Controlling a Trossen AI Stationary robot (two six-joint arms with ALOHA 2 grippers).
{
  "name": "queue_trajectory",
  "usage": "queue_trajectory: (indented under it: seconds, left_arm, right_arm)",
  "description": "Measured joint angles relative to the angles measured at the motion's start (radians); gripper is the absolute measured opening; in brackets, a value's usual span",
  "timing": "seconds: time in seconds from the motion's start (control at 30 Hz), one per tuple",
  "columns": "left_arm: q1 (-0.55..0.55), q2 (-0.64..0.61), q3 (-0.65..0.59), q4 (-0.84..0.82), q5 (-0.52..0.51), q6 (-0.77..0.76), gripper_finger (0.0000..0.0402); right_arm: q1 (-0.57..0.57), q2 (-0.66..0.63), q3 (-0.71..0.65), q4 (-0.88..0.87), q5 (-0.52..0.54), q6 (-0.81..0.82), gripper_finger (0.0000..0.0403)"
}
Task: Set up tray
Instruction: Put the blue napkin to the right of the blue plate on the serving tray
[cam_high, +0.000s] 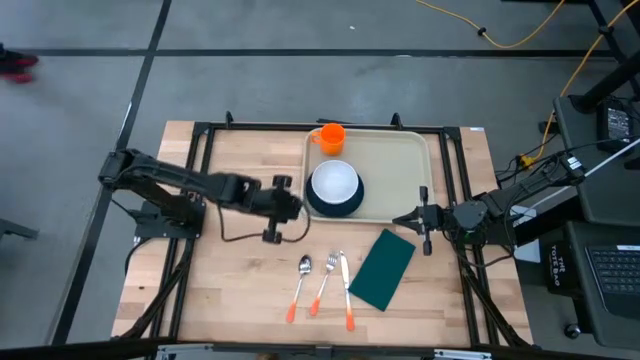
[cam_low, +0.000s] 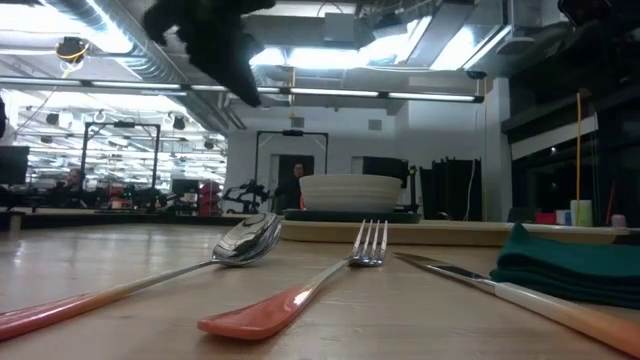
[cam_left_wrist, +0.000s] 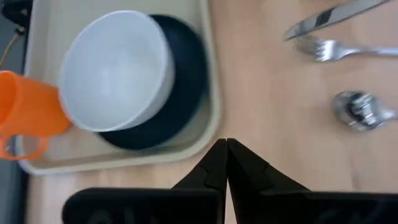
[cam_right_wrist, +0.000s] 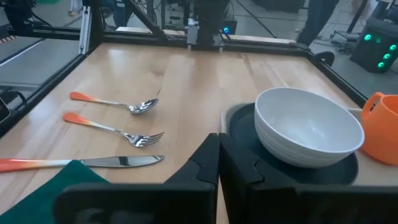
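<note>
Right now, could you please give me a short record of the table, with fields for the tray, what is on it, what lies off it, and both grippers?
tray: beige tray at the table's far side
on tray: white bowl sitting on a dark plate; orange cup at the tray's far left corner
off tray: spoon, fork, knife and green napkin on the bare wood
left gripper: shut, empty, just left of the plate
right gripper: shut, empty, at the tray's near right edge
</note>
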Motion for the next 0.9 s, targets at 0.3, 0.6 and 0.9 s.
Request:
queue_trajectory:
  seconds: [0.3,0.6,0.9]
  left_arm:
    - [-0.142,-0.081,-0.197,0.238,-0.038,-0.117,0.0002]
    - [-0.188,-0.137,-0.289,0.428,-0.065,-0.177,0.0003]
    - [-0.211,-0.138,-0.295,0.535,-0.058,-0.188,0.0002]
  right_arm:
    - [0.0,0.043,0.002,0.0,0.03,0.102,0.0012]
    - [0.045,0.225,0.2,-0.059,0.02,0.067,0.0012]
    - [0.17,0.512,0.478,-0.36,0.135,0.257,0.0012]
